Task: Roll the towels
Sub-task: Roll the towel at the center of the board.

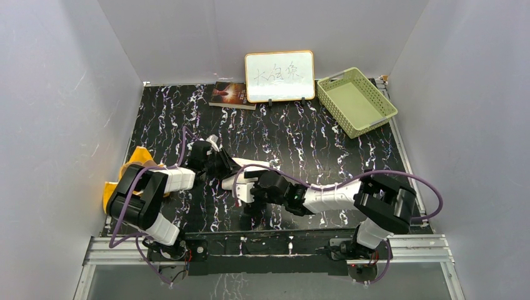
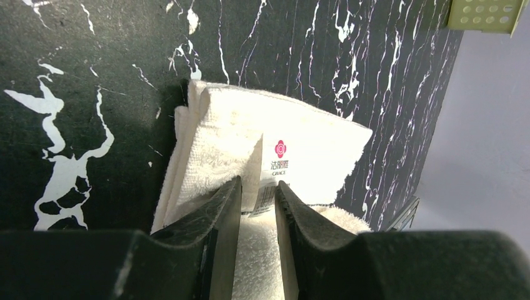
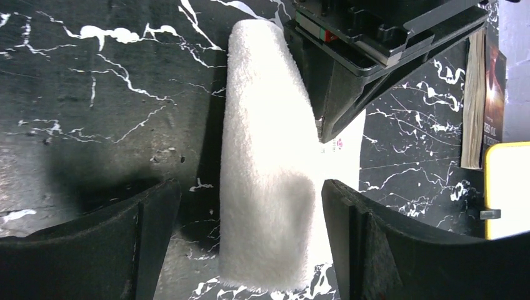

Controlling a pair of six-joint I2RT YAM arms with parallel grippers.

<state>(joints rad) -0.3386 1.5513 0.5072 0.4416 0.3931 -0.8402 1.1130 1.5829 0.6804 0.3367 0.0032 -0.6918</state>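
Observation:
The cream-white towel (image 1: 253,166) lies on the black marbled table near the middle, partly rolled. In the left wrist view its flat part (image 2: 312,144) with a label stretches away and its rolled part lies between the fingers. My left gripper (image 2: 258,184) is shut on the rolled part; it also shows in the top view (image 1: 225,167). My right gripper (image 3: 250,184) is open and straddles the roll (image 3: 265,162) with gaps on both sides; it also shows in the top view (image 1: 247,187). The orange-yellow towel (image 1: 134,157) lies at the left edge, partly hidden under the left arm.
A white-faced board with an orange frame (image 1: 279,76) stands at the back, with a dark-covered book (image 1: 232,94) to its left. A pale green basket (image 1: 329,100) sits at the back right. Grey walls close in the table on three sides.

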